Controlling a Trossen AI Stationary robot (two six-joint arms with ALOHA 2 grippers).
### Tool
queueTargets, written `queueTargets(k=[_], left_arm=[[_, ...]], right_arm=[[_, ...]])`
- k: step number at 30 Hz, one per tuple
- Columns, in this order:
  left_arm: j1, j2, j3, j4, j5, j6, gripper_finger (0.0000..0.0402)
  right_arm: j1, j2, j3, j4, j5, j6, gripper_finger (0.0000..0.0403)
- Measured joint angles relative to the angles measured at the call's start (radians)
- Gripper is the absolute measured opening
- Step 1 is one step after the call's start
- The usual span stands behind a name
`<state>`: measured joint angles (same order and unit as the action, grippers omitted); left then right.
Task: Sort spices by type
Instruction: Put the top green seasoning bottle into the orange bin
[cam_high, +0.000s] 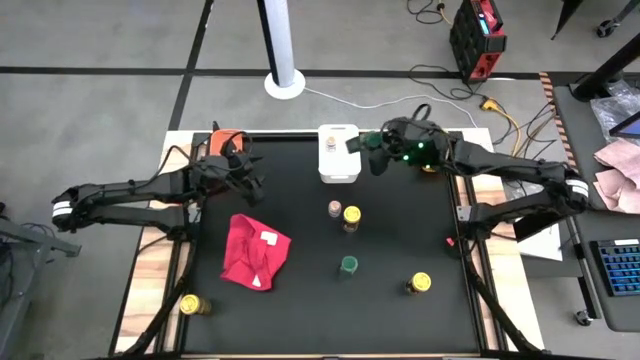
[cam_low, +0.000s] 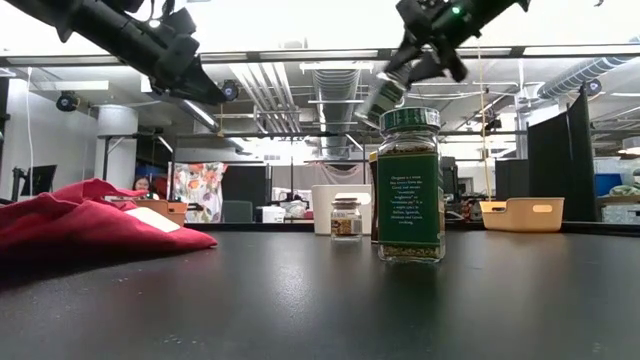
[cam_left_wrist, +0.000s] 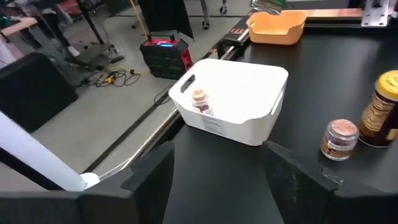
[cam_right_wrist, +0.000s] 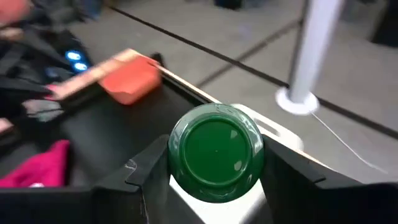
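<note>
My right gripper (cam_high: 368, 152) hovers over the white bin (cam_high: 338, 165) at the far edge, shut on a green-lidded spice jar (cam_right_wrist: 216, 152). My left gripper (cam_left_wrist: 221, 180) is open in the air left of that bin and touches nothing. A pink-lidded jar (cam_left_wrist: 200, 99) lies inside the white bin. Standing on the black table are a pink-lidded jar (cam_high: 334, 208), a yellow-lidded jar (cam_high: 351, 215), a green-lidded jar (cam_high: 348, 265) and another yellow-lidded jar (cam_high: 420, 284). One more yellow-lidded jar (cam_high: 190, 304) sits at the near left corner. My right gripper pinches the green-lidded jar by its sides just below the lid (cam_right_wrist: 186, 186), one finger (cam_right_wrist: 146, 180) on each side. The lid faces back toward the wrist. The jar is lifted clear and tilted (cam_low: 385, 95) above the white bin.
A crumpled red cloth (cam_high: 255, 250) lies on the left half of the table. An orange bin (cam_high: 228, 140) stands at the far left corner, and a yellowish bin (cam_low: 520, 212) at the far right, under my right arm. A white pole base (cam_high: 285, 84) stands beyond the table.
</note>
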<state>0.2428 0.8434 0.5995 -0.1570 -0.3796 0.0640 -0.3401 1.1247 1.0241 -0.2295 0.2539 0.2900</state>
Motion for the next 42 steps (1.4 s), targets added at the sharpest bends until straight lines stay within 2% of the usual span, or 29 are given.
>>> queueTargets(k=[5, 14, 22, 29, 42], left_arm=[[0.000, 0.047, 0.000, 0.058, 0.072, -0.005, 0.0226], [-0.010, 0.158, 0.000, 0.231, 0.076, 0.050, 0.0226], [-0.028, 0.249, 0.000, 0.363, 0.076, 0.141, 0.0226], [-0.033, 0.295, 0.000, 0.376, 0.084, 0.135, 0.0226], [-0.031, 0.380, 0.009, 0.453, 0.070, 0.134, 0.0236]], right_arm=[[0.068, 0.082, 0.000, 0.155, -0.043, -0.030, 0.0197], [0.133, 0.241, 0.001, 0.334, -0.053, -0.040, 0.0197], [0.147, 0.371, 0.090, 0.366, -0.052, -0.047, 0.0197], [0.148, 0.464, 0.192, 0.340, -0.051, -0.083, 0.0197], [0.153, 0.534, 0.263, 0.332, -0.053, -0.105, 0.0197]])
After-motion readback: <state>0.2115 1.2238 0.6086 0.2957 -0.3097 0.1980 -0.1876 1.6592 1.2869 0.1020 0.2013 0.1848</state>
